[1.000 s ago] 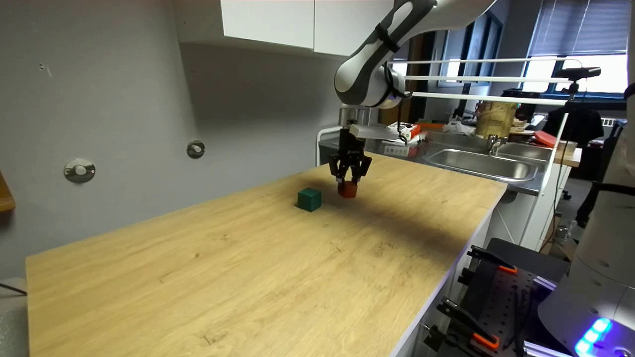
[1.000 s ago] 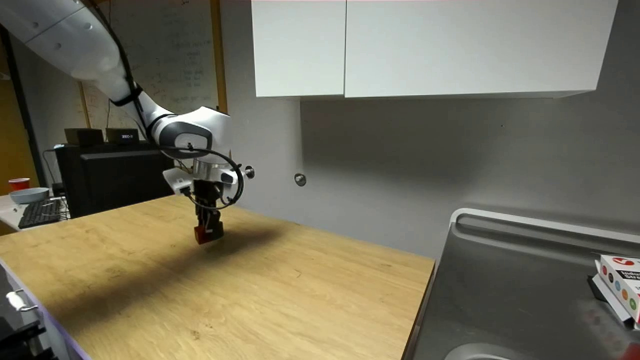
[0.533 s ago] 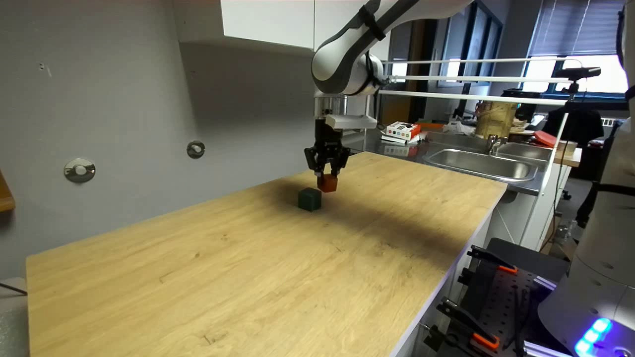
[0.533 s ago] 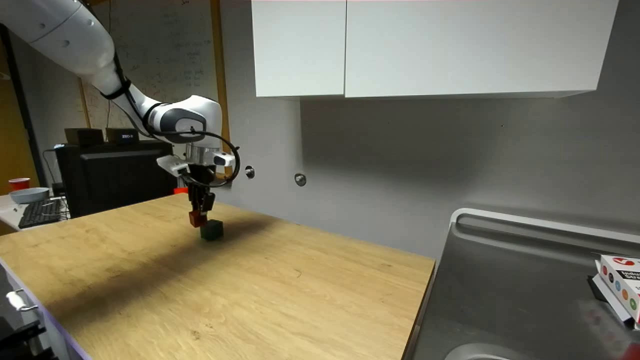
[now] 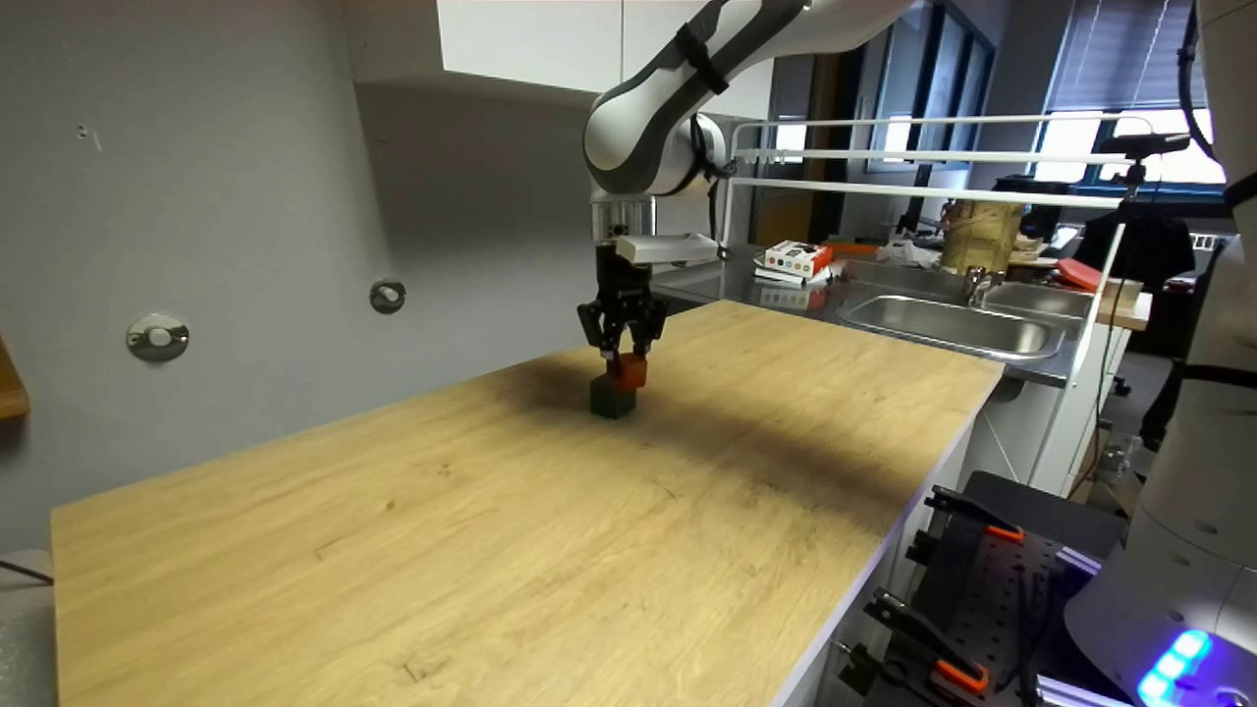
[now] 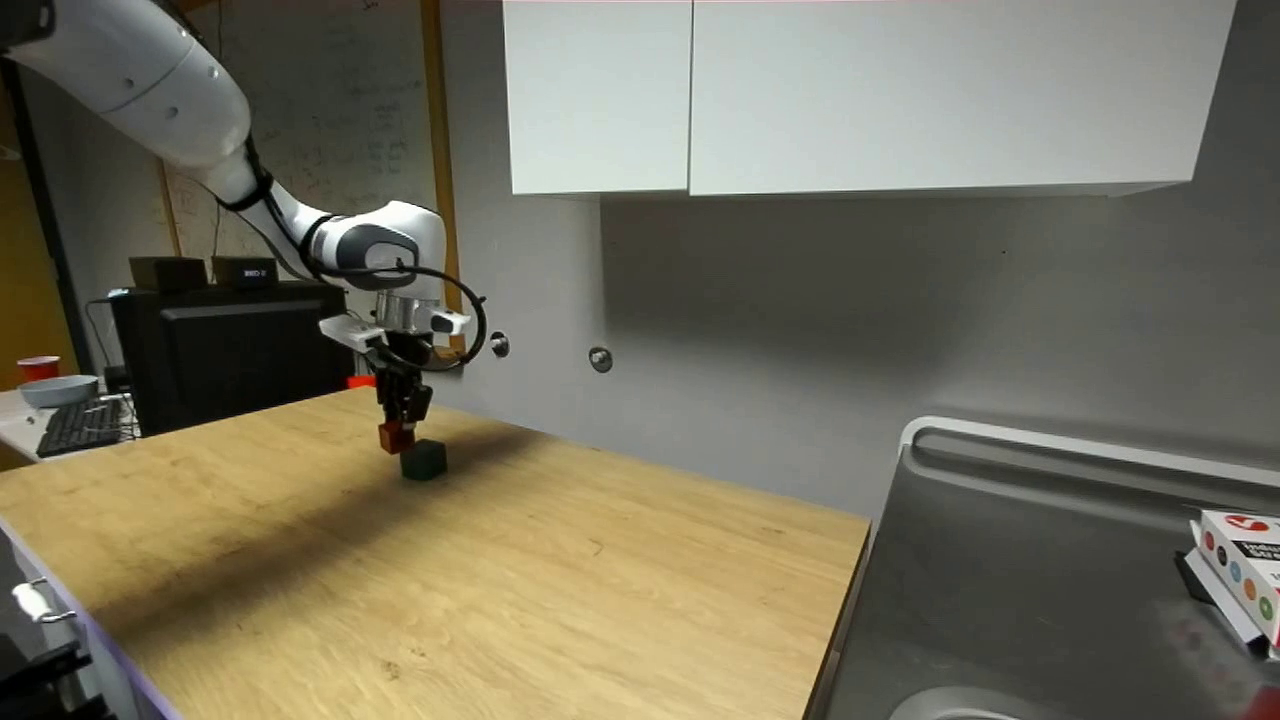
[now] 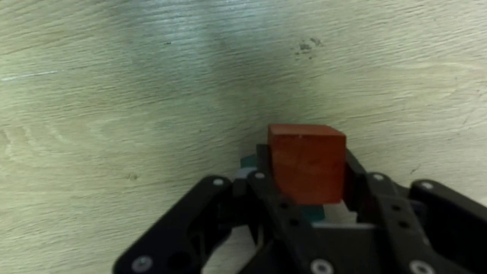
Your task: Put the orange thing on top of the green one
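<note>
in an exterior view: my gripper, clasping one orange cube, its outline overlapping one green cube. in an exterior view: orange cube, held off the wooden tabletop, offset from and higher than green cube. in the wrist view: i see both fingers against orange cube, green cube partly hidden beneath.

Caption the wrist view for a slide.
Black gripper grasps an orange-red cube, a dark green cube mostly hidden behind them.
</note>
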Motion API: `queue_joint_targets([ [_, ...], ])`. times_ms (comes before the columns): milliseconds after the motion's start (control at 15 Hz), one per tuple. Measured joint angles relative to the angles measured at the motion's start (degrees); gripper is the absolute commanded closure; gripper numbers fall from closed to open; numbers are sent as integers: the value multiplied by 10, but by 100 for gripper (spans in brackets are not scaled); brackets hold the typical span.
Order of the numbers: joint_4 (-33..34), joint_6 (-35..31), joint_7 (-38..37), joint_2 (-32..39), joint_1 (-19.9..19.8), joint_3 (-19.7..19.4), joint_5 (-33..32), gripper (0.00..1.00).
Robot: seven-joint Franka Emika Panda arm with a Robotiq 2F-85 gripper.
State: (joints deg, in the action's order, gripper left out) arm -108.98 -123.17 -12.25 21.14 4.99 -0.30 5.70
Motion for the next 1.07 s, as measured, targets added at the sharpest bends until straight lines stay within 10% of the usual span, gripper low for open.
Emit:
queue_joint_targets([
  [533,66,32,0,46,0,0,-11,82],
  [600,71,33,0,49,0,0,-12,32],
  [1067,93,51,0,64,-1,-1,-16,0],
])
